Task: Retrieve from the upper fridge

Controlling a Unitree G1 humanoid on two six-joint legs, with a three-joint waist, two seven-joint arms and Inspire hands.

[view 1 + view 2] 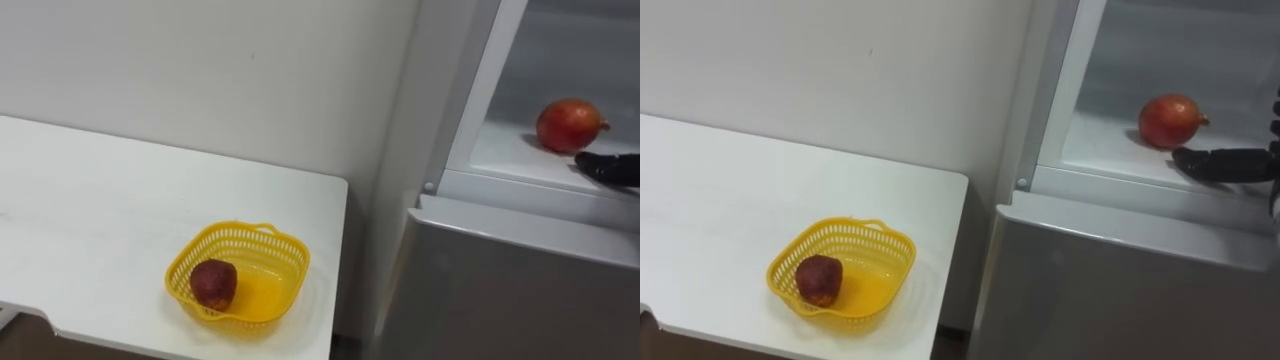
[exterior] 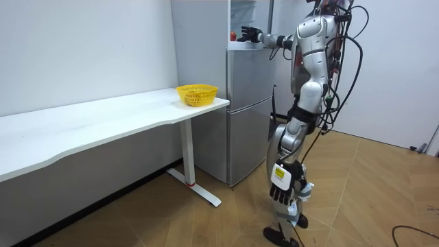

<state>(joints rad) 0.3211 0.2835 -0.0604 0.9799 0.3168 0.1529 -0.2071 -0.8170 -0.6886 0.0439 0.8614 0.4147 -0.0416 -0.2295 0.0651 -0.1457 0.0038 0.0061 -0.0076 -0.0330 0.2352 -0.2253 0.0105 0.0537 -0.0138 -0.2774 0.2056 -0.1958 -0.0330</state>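
Lower left, table: white, against a pale wall; the yellow basket near its right edge holds a dark fruit.
Fridge: grey, just right of the table, upper compartment open.
Red fruit: upper right, on the fridge's upper shelf.
Right hand: fingers stretched, grasping nothing, just lower right of the red fruit, apart from it.
Left hand: hangs relaxed, low at the robot's side.

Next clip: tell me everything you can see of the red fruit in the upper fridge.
The red fruit is round and smooth-looking, red shading to orange, with a small pointed tip on its right side, like a pomegranate. It looks whole and lies on the white shelf of the open upper fridge compartment. Only the shelf touches it: the right hand reaches in just below and right of it, fingers straight, a small gap apart.
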